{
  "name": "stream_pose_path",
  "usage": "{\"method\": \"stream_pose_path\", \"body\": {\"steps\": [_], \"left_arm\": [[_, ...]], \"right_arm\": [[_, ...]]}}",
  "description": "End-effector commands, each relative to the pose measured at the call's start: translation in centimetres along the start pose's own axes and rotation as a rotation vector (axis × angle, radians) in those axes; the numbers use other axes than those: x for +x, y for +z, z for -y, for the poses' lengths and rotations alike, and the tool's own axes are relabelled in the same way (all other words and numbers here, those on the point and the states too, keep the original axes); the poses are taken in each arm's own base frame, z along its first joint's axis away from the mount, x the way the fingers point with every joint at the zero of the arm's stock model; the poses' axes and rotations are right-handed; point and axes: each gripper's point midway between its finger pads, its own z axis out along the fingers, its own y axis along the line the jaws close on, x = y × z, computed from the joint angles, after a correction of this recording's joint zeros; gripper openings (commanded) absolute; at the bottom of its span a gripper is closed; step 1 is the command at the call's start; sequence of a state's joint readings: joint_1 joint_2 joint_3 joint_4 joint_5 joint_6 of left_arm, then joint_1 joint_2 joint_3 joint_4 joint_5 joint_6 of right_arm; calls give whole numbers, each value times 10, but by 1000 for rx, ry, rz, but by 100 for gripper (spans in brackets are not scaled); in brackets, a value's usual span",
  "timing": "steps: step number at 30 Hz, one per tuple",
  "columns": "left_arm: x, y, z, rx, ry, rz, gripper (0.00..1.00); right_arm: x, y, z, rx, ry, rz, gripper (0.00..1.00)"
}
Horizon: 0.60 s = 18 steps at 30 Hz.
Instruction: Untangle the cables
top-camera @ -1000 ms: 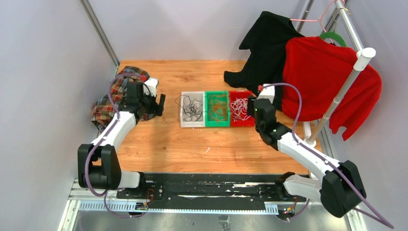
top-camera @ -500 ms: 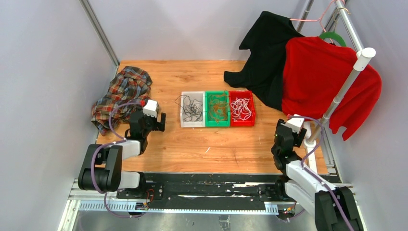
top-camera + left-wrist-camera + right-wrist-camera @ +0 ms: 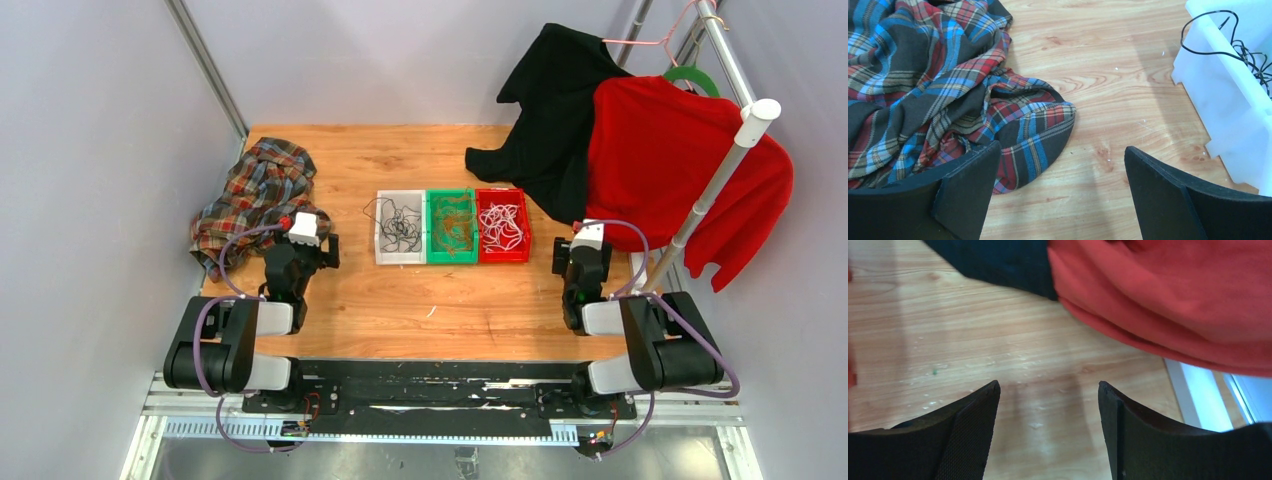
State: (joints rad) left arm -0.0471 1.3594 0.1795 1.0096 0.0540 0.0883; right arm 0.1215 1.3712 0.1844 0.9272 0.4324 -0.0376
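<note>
Right claw (image 3: 1048,386) withdrew from the cables (image 3: 400,226), jaws apart

Soft, even light fills the overhead view. The wooden table (image 3: 400,300) is bright with no hard shadows, and the picture stays sharp to its corners.

In the left wrist view a faint, broad shadow lies on the wood just ahead of the left gripper (image 3: 1060,160), whose black fingers (image 3: 968,195) show almost no detail. To its right the white bin (image 3: 1228,100) is washed out and loses its edges. The plaid shirt (image 3: 923,75) to its left is crisp.

Ahead of the right gripper (image 3: 1048,390) a dim shadow streak crosses the wood. The red sweater (image 3: 1173,290) beyond is slightly out of focus, and a pale strip (image 3: 1198,395) to the right glares.
</note>
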Motion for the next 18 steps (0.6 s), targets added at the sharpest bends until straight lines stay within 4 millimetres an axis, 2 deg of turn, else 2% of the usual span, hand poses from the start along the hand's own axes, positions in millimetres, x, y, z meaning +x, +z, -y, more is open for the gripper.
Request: {"method": "stream_pose_path", "body": {"steps": [1, 18], "left_arm": [[-19, 3, -11, -53, -15, 71, 98], [-17, 4, -17, -87, -29, 60, 98]], "right_arm": [[-28, 12, -14, -94, -7, 82, 72], [-30, 12, -12, -87, -4, 94, 72]]}}
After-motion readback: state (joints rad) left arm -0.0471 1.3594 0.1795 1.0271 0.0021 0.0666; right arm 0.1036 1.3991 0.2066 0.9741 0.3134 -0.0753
